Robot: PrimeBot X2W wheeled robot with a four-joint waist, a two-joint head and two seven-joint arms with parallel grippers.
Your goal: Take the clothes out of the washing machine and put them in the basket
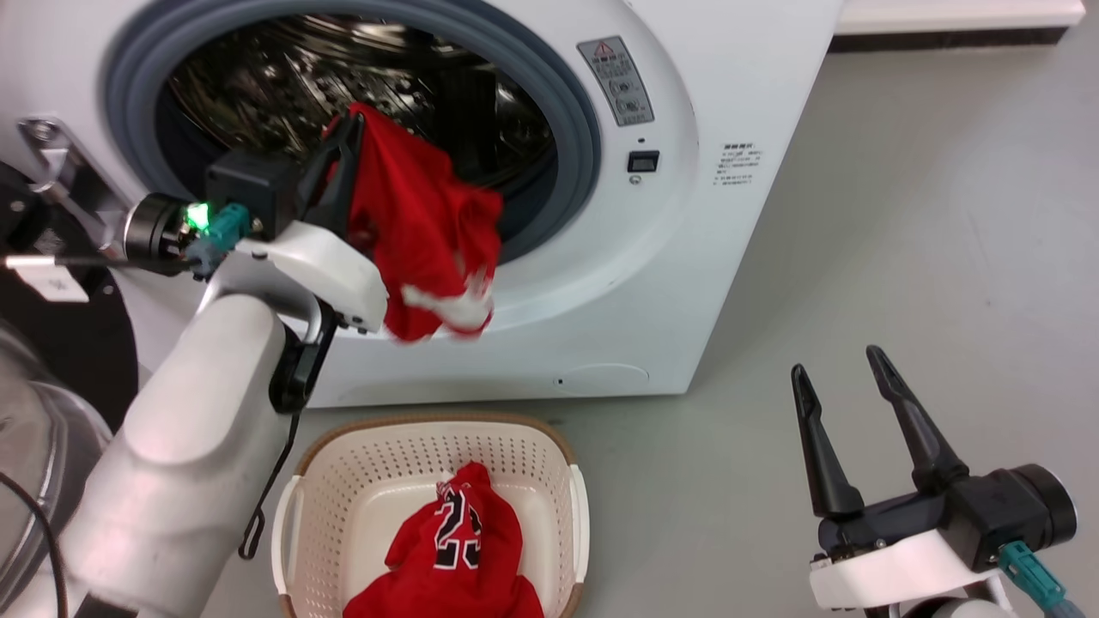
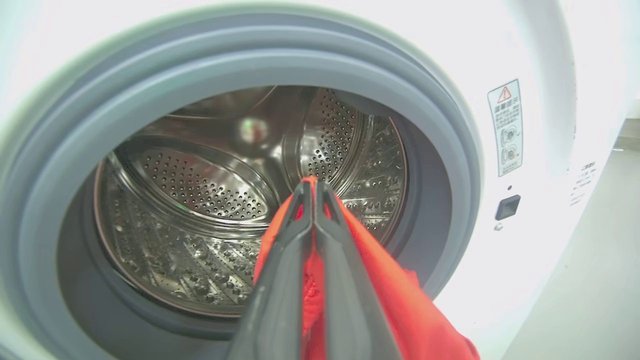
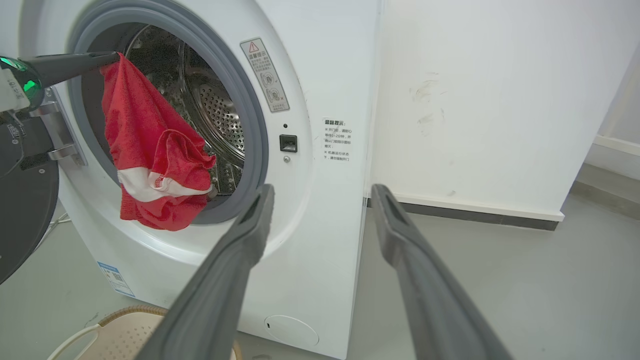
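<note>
1. Left hand (image 1: 350, 129) (image 2: 312, 184): fingers pressed together, pinching a red garment (image 1: 421, 232) (image 2: 395, 295) (image 3: 145, 135) by its upper edge; held at the mouth of the washing machine (image 1: 687, 223) (image 3: 320, 90), fingertips pointing into the opening

2. Red garment: hangs bunched straight down from the left hand's fingertips; white trim at its lower end; lower folds lie in front of the bottom of the grey rubber ring (image 1: 575, 129) (image 2: 450, 130); contact with the ring cannot be told

3. Drum (image 2: 200, 190) (image 3: 220, 110): shiny perforated steel, just beyond the left hand's fingertips

4. Door (image 1: 77, 343) (image 3: 20, 210): black-rimmed, swung open, beside the left hand's wrist on its outer side

5. Basket (image 1: 378, 481) (image 3: 120, 330): cream, brown rim, on the grey floor (image 1: 944, 215) below the left hand and close before the machine; holds a red jersey (image 1: 455, 549), number 23 facing up

6. Right hand (image 1: 837, 362) (image 3: 324, 191): fingers spread wide, bare floor between them; low, well apart from the left hand, off to the basket's far side
</note>
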